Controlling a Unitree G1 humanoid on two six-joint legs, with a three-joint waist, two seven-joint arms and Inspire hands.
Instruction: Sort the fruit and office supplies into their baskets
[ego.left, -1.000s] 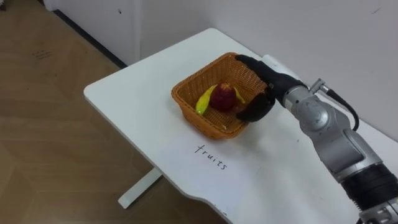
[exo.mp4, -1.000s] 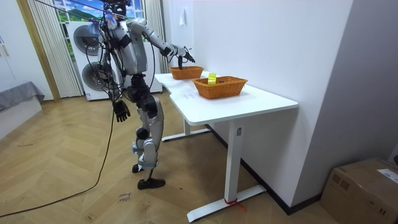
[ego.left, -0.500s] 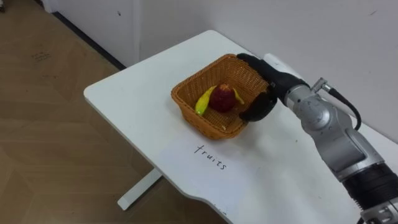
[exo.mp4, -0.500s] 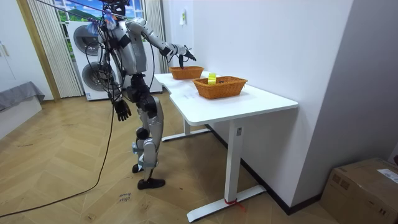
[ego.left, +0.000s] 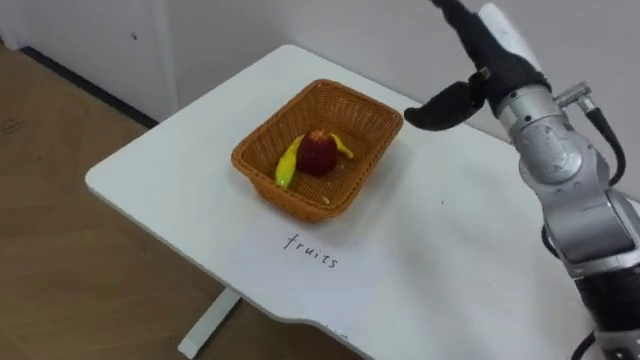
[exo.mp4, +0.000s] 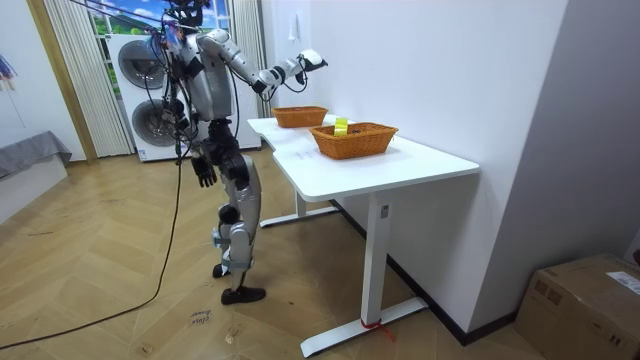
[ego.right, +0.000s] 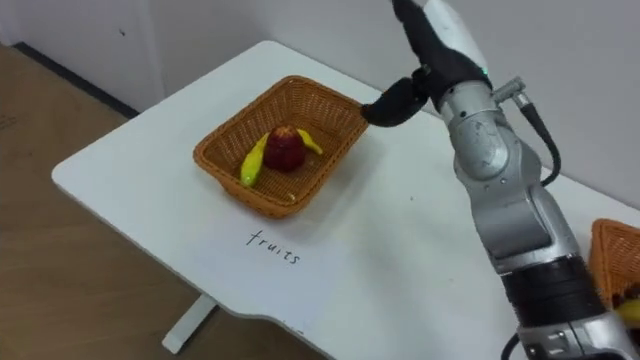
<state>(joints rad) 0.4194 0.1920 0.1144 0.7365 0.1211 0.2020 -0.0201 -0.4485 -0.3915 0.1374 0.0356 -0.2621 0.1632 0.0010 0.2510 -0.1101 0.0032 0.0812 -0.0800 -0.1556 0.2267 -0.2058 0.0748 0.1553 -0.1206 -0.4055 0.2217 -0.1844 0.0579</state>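
Right hand (ego.left: 492, 55) empty, fingers straight; high off the fruit basket's (ego.left: 290, 200) far-right corner.
Basket lies down-left of it; apple (ego.left: 320, 152) and banana (ego.left: 288, 165) inside.

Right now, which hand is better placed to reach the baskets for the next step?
Probably the right. The right hand is raised, open and empty, over the table beside the fruit basket. The left hand hangs low at the robot's side, away from the table.

Fruit basket (ego.left: 365, 115) open above, bare table (ego.left: 160, 170) all round, right hand (ego.left: 492, 60) high past its far corner
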